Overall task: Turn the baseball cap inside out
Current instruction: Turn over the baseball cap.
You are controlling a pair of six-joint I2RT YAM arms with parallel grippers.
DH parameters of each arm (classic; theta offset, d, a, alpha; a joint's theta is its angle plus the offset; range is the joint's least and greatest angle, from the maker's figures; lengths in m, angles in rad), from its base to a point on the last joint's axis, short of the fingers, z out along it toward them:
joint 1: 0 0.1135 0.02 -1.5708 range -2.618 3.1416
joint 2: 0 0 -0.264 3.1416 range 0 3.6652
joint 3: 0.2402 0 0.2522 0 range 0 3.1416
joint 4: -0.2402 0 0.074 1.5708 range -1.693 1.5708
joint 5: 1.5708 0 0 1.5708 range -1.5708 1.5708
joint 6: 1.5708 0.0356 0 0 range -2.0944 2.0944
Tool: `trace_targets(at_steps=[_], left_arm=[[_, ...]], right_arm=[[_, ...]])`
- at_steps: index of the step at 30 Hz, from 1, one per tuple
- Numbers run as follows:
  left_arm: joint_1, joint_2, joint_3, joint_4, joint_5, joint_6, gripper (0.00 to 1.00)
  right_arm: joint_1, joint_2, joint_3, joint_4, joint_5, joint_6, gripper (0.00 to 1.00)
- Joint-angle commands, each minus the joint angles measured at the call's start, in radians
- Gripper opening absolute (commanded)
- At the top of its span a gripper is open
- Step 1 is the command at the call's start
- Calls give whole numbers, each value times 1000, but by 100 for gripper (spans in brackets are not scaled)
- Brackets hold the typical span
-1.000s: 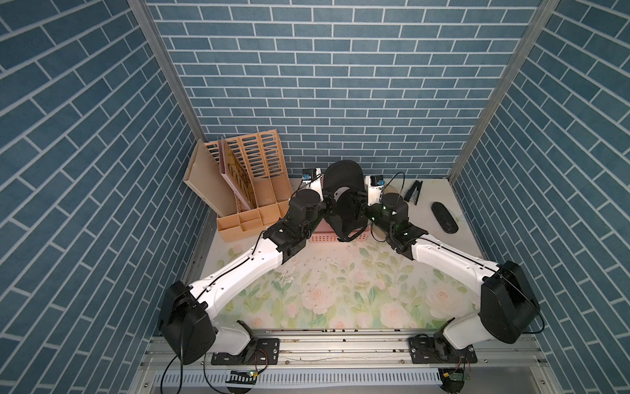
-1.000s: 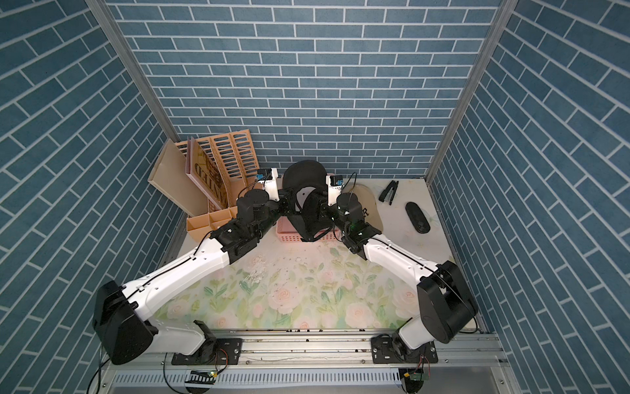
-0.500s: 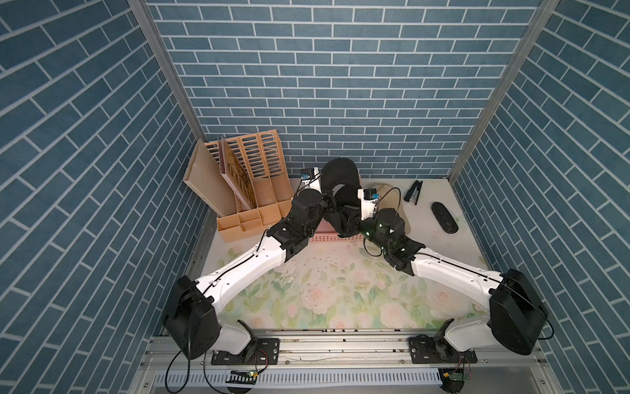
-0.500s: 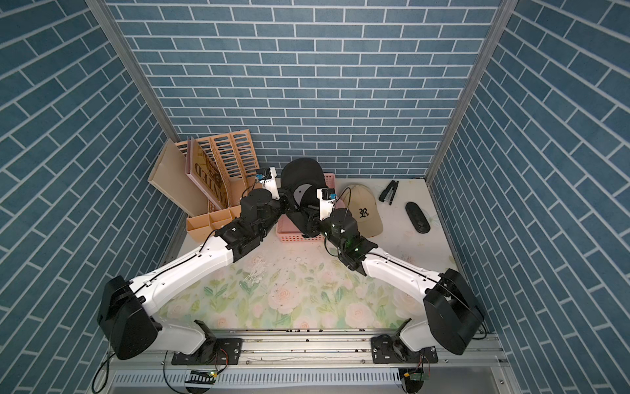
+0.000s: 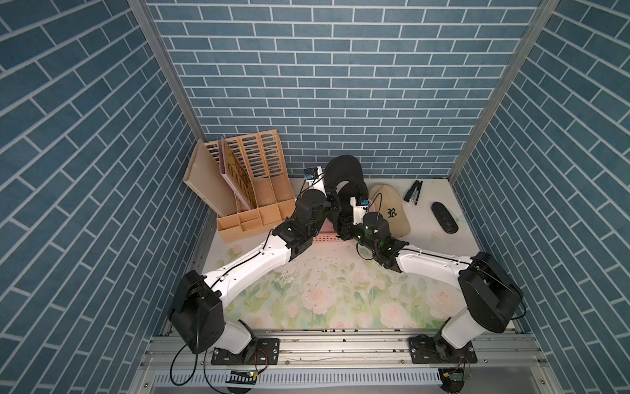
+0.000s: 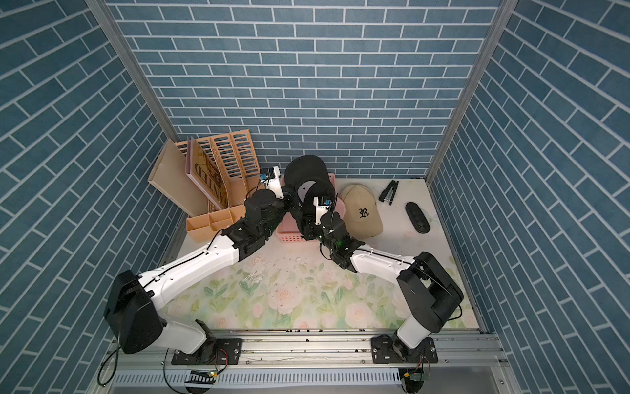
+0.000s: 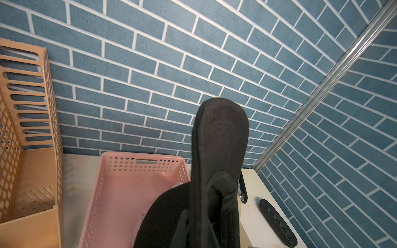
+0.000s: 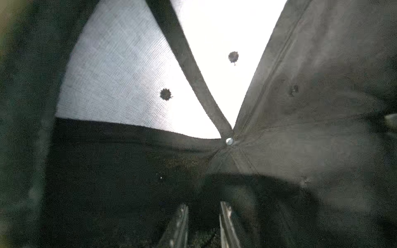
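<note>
Two white-and-black arms reach from the front rail over the flowered table (image 5: 341,290) and meet at its back middle. The left arm (image 5: 252,266) stretches long and low with its wrist tipped upward; the right arm (image 5: 433,269) bends sharply at the elbow, wrist aimed at the back wall. A tan file rack (image 5: 252,184) stands behind the left arm, and a pink basket (image 7: 129,193) sits under both wrists. Above that basket hangs the black baseball cap (image 5: 342,169), brim upright. The left pincer (image 5: 331,205) is clamped tight on the cap at the brim's base. The right pincer (image 8: 203,214) is thrust inside the crown, fingers (image 8: 182,223) slightly parted; whether cloth is caught between them I cannot tell. A tan baseball cap (image 5: 392,211) lies just beside the right wrist.
</note>
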Motion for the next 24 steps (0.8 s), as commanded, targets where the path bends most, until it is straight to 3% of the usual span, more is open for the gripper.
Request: trace_targets(at_steps=[1,7,17,24], left_arm=[[-1,-3,11,23,17,41,0],[-2,-19,-17,5,41,80,0],[-5,-2,-18,34,68,84,0],[-6,34,4,41,107,79,0]], right_arm=[[-24,-105,-11,-26,34,-14,32],[-52,-177,36,-85,51,-69,30],[-2,-15,141,-38,-11,-41,14],[30,82,153,-26,-59,-31,13]])
